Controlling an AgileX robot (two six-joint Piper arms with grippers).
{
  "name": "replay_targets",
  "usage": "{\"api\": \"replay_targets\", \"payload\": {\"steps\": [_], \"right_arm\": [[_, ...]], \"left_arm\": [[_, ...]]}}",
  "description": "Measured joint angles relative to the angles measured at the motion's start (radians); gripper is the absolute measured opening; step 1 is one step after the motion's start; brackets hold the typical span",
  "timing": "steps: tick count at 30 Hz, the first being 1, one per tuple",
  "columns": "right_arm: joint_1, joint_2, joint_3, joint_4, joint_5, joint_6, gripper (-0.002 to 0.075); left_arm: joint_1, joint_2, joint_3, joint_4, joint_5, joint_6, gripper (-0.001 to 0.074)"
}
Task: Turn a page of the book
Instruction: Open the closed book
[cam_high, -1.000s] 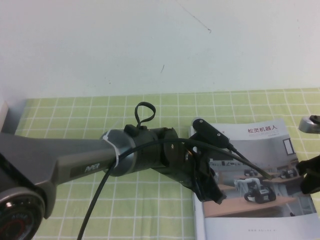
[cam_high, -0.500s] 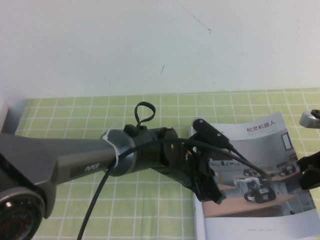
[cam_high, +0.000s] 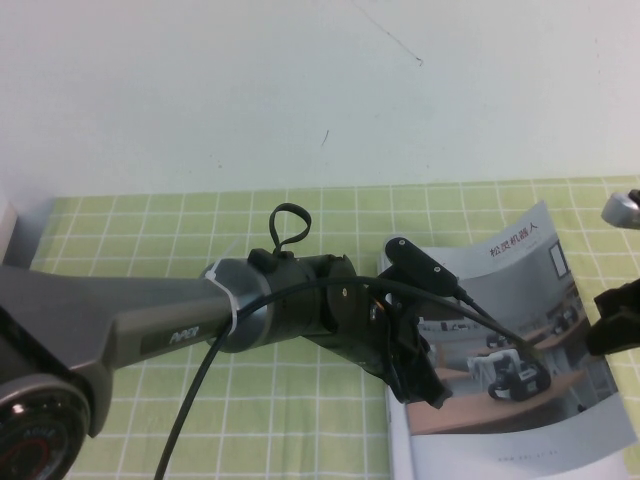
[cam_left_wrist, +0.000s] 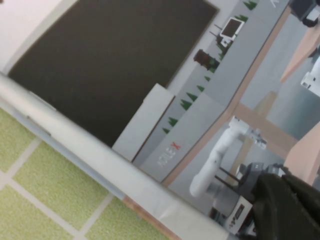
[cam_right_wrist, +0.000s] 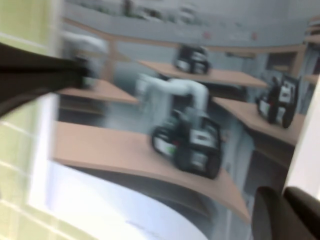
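Note:
The book (cam_high: 500, 445) lies on the green gridded mat at the right, its white cover showing robots on wooden desks. My left gripper (cam_high: 418, 378) rests on the cover near the spine; in the left wrist view one dark finger (cam_left_wrist: 287, 212) lies against the printed picture (cam_left_wrist: 150, 75). My right gripper (cam_high: 606, 335) is at the book's right edge, shut on the edge of the top page (cam_high: 535, 265), which is the cover leaf. That leaf curves up off the book. In the right wrist view the right gripper (cam_right_wrist: 285, 202) pinches the leaf's edge beside the printed desks (cam_right_wrist: 190, 130).
The green checked mat (cam_high: 300, 420) covers the table's near part, with a white surface (cam_high: 300, 100) behind it. My left arm (cam_high: 150, 320) reaches across from the left with a black cable looping over it. A grey part of the right arm (cam_high: 622, 207) shows at the right edge.
My right gripper has risen slightly with the leaf's edge in it, so the right side of the leaf has lifted and bowed. The left arm has not moved.

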Motion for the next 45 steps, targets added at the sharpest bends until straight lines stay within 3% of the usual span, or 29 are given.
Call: {"api": "replay_targets", "payload": {"steps": [6, 21, 28, 45], "right_arm": [[0.002, -0.029, -0.033, 0.103, 0.065, -0.061, 0.0012], [0.006, -0.029, -0.035, 0.107, 0.077, -0.082, 0.0012], [0.006, -0.029, -0.046, 0.197, 0.117, -0.164, 0.0013], [0.006, -0.029, -0.052, 0.162, 0.129, -0.172, 0.0024]], "left_arm": [[0.000, 0.000, 0.000, 0.000, 0.000, 0.000, -0.0004], [0.000, 0.000, 0.000, -0.002, 0.000, 0.000, -0.0004], [0.000, 0.000, 0.000, -0.003, -0.002, 0.000, -0.0004], [0.000, 0.000, 0.000, -0.003, -0.002, -0.023, -0.0004]]}}
